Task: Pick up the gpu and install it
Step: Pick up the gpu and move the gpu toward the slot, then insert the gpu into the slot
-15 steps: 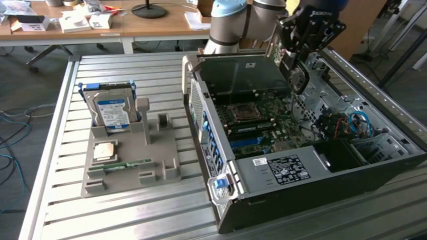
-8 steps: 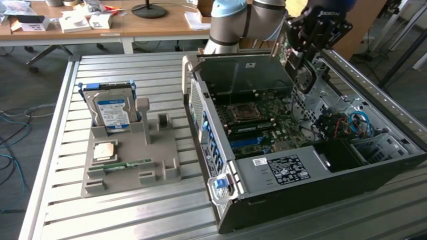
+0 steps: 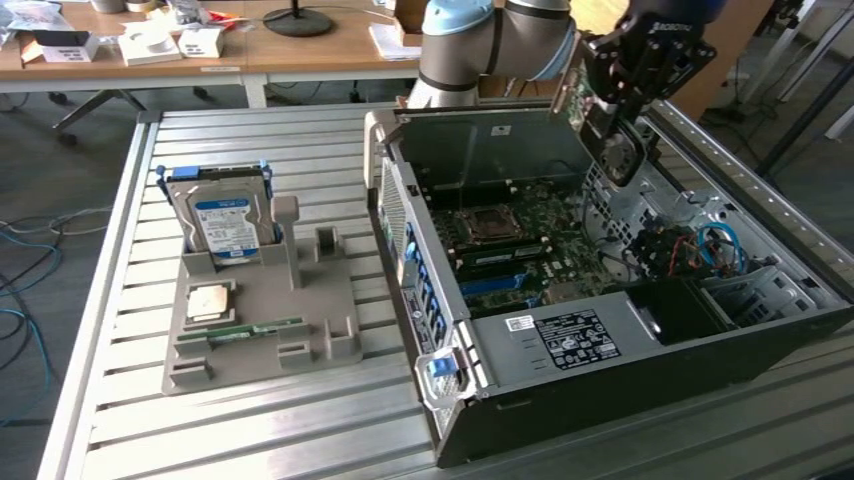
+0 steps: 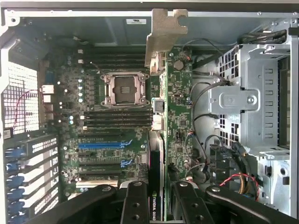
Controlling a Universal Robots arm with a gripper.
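My gripper (image 3: 614,105) is shut on the gpu (image 3: 622,155), a dark card with a green board edge. The card hangs upright over the far right side of the open computer case (image 3: 667,390). In the wrist view the gpu (image 4: 156,163) is edge-on between the two black fingers (image 4: 135,205). Its tan metal bracket (image 4: 164,35) points away towards the case's far wall. My gripper (image 4: 159,210) holds the card above the case, away from the blue expansion slot (image 4: 100,145). The card is apart from the board.
A grey fixture tray (image 3: 260,350) stands at the exterior view's left with a hard drive (image 3: 227,225) upright, a memory stick (image 3: 240,330) and a small chip (image 3: 210,300). The drive cage (image 4: 252,98) and loose cables (image 4: 233,179) fill one side of the case. Desks with clutter stand behind.
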